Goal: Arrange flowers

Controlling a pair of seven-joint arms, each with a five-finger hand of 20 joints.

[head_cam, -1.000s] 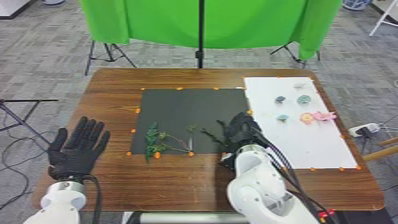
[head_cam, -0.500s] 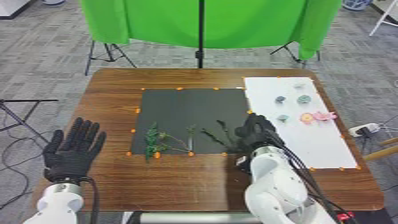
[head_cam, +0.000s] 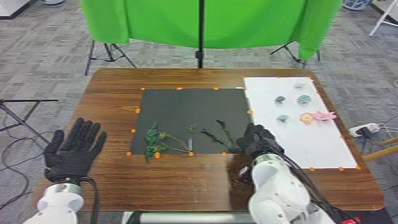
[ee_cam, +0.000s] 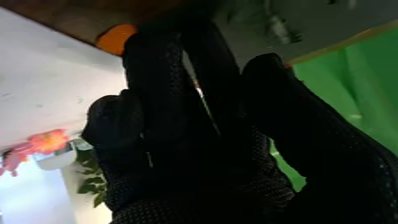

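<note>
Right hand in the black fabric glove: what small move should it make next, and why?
Probably a closing of the right hand on the dark stem at the mat's edge: its fingers look partly curled and low beside it, and the leafy green stems already lie on the dark grey mat, apart from the pink flower head.

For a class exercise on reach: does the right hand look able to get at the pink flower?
Probably yes: the right hand looks empty, though an orange flower beside the pink flower might crowd it.
</note>
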